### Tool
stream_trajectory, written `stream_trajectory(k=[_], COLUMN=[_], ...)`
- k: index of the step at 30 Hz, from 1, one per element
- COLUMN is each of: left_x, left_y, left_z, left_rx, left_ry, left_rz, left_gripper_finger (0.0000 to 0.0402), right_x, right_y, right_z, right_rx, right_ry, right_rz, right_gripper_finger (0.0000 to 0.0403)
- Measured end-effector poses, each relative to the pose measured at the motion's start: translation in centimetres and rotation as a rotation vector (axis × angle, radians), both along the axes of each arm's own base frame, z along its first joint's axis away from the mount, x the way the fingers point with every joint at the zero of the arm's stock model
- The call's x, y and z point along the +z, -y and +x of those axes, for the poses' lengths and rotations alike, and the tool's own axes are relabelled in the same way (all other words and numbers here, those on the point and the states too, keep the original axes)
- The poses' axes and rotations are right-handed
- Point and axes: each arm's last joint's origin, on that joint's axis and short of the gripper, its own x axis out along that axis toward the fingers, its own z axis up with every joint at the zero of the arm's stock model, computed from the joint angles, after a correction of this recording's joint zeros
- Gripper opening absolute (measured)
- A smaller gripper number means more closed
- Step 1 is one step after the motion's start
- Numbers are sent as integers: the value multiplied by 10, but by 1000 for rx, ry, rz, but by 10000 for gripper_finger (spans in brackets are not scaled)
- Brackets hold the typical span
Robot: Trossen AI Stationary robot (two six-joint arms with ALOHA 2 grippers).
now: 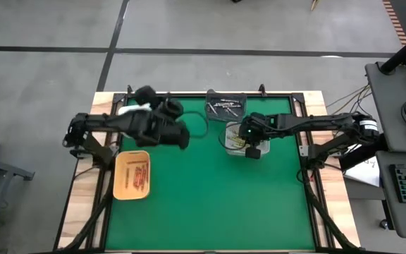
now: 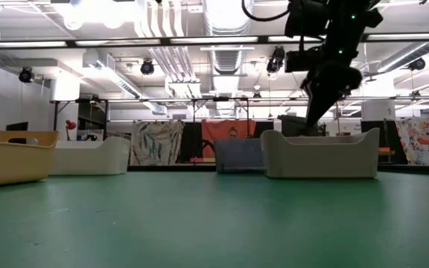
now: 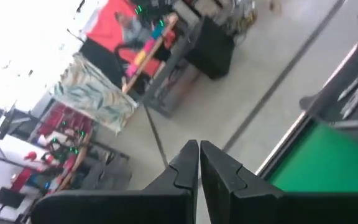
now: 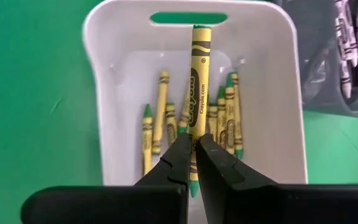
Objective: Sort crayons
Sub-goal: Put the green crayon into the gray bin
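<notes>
High view – worktop (image 1: 210, 197): green surface with a wooden border, both dark arms reaching in from the sides.
High view – left pincer (image 1: 180, 138): raised over the green mat near the far-left part, well apart from the trays; its arm is moving.
High view – orange tray (image 1: 120, 185): on the left edge of the mat, holding red-orange crayons (image 1: 139, 176).
High view – dark tray (image 1: 225, 103): at the far edge, with grey-white crayons (image 1: 225, 108) inside.
High view – white tray (image 1: 229, 133): just in front of the dark tray, with the right pincer (image 1: 251, 149) above its middle.
Low view – right pincer: hangs from above, tips dipping behind the rim of the white tray (image 2: 320, 156); the orange tray (image 2: 12, 155) sits at far left, another pale bin (image 2: 88, 156) beside it.
Left wrist view – left pincer (image 3: 199, 163): 2 dark fingers pressed together, clenched on nothing, pointed out toward the room — floor and a strip of green mat past them.
Right wrist view – right pincer (image 4: 189, 157): clenched on 1 yellow-green crayon (image 4: 198, 87), gripped near its lower end, the stick pointing toward the tray's handle slot.
Right wrist view – white tray (image 4: 104, 81): several more yellow-green crayons (image 4: 160, 112) lie loose on its floor below the held one.
Right wrist view – dark tray (image 4: 328, 68): touching distance beside the white tray, grey-white crayons (image 4: 344, 37) in it.
</notes>
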Motion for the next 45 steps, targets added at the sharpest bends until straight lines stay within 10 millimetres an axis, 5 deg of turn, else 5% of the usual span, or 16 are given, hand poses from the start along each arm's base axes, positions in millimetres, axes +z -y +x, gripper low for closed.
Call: stream_trajectory(k=[6, 12, 19, 26, 34, 45], left_x=[13, 45, 52, 14, -45, -98], left_y=[-44, -79, -92, -81, -67, -53], left_z=[13, 23, 19, -3, -49, -104], left_rx=[-79, -637, -937, -1055, -1117, -1155], left_ry=[-91, 177, 339, 475, 687, 906], left_rz=[-144, -437, -538, -427, -376, -351], left_gripper_finger=[0, 0, 0, 0, 0, 0], right_x=[-3, 5, 8, 5, -12, -29], right_y=[11, 16, 17, 16, 14, 25], right_z=[5, 9, 10, 9, 0, -9], right_rx=[-40, -37, -3, 9, 3, -67], right_ry=[20, 46, 51, 43, -23, -114], right_rz=[-4, -16, -24, -2, 14, -38], right_gripper_finger=[12, 12, 12, 12, 12, 12])
